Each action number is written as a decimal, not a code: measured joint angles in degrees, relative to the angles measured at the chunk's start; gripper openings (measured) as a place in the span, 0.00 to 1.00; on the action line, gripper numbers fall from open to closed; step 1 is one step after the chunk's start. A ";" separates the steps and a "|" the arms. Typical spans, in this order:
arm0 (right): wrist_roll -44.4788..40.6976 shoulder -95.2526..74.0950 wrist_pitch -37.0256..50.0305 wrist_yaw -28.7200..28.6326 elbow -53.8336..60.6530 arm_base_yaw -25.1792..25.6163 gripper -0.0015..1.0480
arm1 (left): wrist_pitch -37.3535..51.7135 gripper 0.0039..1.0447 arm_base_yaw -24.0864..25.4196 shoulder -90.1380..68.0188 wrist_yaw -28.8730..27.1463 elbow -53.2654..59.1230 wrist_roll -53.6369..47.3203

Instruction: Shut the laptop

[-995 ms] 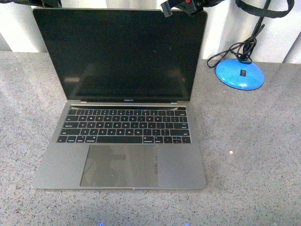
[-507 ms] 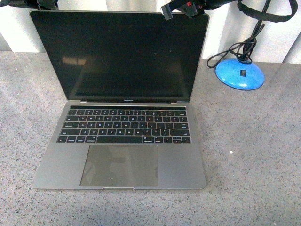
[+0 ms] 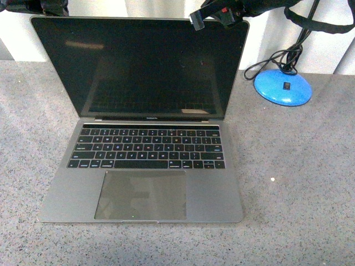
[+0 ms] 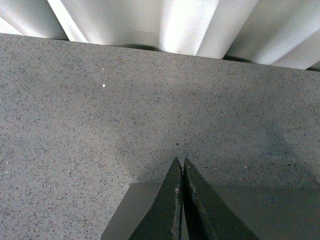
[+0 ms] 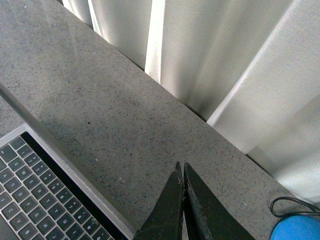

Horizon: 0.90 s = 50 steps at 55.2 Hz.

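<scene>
The laptop sits open in the middle of the speckled grey surface, its front edge towards the robot. Its black screen stands up from the hinge, dark and faintly mirroring the keys. Below it lie the black keyboard and the large trackpad, set in the grey metal deck.

At the lid's top edge, dark parts of the right arm hang over its upper right corner, and dark parts of the left arm over its upper left corner. From the front I cannot tell whether either one touches the lid.

In the left wrist view, the left hand has its two dark fingers pressed together with nothing between them. A flat grey panel shows just behind them, and the bare surface lies beyond. In the right wrist view, the right hand is closed the same way, holding nothing. It is above the surface beside the laptop's far right corner, with a row of keys in sight.

To the right of the laptop, well apart from it, a blue lamp base rests on the surface. A black cable loops beside it. A white pleated curtain hangs along the far edge.
</scene>
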State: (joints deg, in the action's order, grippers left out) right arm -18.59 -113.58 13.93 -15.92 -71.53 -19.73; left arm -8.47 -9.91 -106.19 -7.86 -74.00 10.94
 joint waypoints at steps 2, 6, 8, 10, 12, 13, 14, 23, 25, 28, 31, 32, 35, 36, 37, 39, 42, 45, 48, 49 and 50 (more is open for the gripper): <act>0.00 0.22 0.22 0.00 0.50 -0.02 0.01 | 0.00 0.03 -0.28 0.28 -0.11 0.42 0.04; 0.02 0.66 0.63 0.00 1.31 -0.04 0.01 | 0.00 0.03 -0.68 0.79 -0.11 1.05 0.15; 0.31 0.83 1.01 0.00 1.88 -0.04 0.01 | 0.00 0.03 -1.01 1.11 -0.11 1.49 0.15; 0.44 1.01 1.18 -0.04 2.23 -0.04 0.01 | 0.00 0.03 -1.16 1.40 -0.11 1.81 0.17; 0.50 1.14 1.33 -0.02 2.54 -0.04 0.01 | 0.00 0.03 -1.31 1.66 -0.13 2.16 0.20; 0.61 1.22 1.46 -0.02 2.73 -0.04 0.01 | 0.00 0.03 -1.40 1.84 -0.11 2.40 0.26; 0.63 1.27 1.62 0.00 2.93 -0.07 0.01 | 0.00 0.03 -1.44 1.90 -0.11 2.54 0.35; 1.09 1.97 2.51 -0.11 4.94 -0.22 0.01 | 0.17 0.03 -2.19 3.61 -0.57 5.51 1.33; 1.25 1.99 2.62 -0.07 5.42 -0.26 0.01 | 0.26 0.03 -2.40 4.02 -0.57 6.51 1.81; 1.38 1.99 2.64 -0.11 6.05 -0.31 0.01 | 0.26 0.03 -2.67 4.48 -0.55 7.89 2.32; 1.44 1.99 2.64 -0.07 6.36 -0.35 0.01 | 0.35 0.03 -2.84 4.61 -0.55 8.61 2.58; 1.46 1.99 2.64 -0.07 6.45 -0.37 0.01 | 0.42 0.03 -2.86 4.63 -0.55 8.81 2.71; 1.46 1.97 2.64 -0.02 6.47 -0.44 0.01 | 0.61 0.03 -2.93 4.66 -0.57 9.25 2.78; 1.49 1.97 2.64 -0.04 6.47 -0.46 0.01 | 0.68 0.03 -2.95 4.72 -0.57 9.35 2.78; 1.51 1.97 2.62 -0.04 6.47 -0.48 0.01 | 0.70 0.03 -2.95 4.76 -0.57 9.44 2.78; 1.55 1.97 2.62 -0.02 6.47 -0.50 0.01 | 0.79 0.03 -2.95 4.85 -0.61 9.53 2.78; 1.92 1.97 2.62 -0.04 6.58 -0.59 0.01 | 0.87 0.03 -2.93 5.16 -0.63 9.75 2.89; 2.14 1.97 2.64 -0.02 6.73 -0.66 0.01 | 0.90 0.03 -2.89 5.31 -0.74 9.84 2.89; 2.36 1.97 2.71 -0.04 7.02 -0.79 0.01 | 0.92 0.03 -2.84 5.42 -0.79 9.84 2.89; 2.45 1.97 2.75 -0.07 7.13 -0.85 0.01 | 0.92 0.03 -2.84 5.42 -0.81 9.86 2.89; 2.56 1.99 2.78 -0.07 7.23 -0.92 0.01 | 0.92 0.03 -2.82 5.44 -0.83 9.86 2.86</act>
State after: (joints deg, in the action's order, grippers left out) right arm -16.03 -111.59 16.71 -15.99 -64.29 -20.64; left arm -7.55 -12.73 -100.75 -8.69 -64.14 13.80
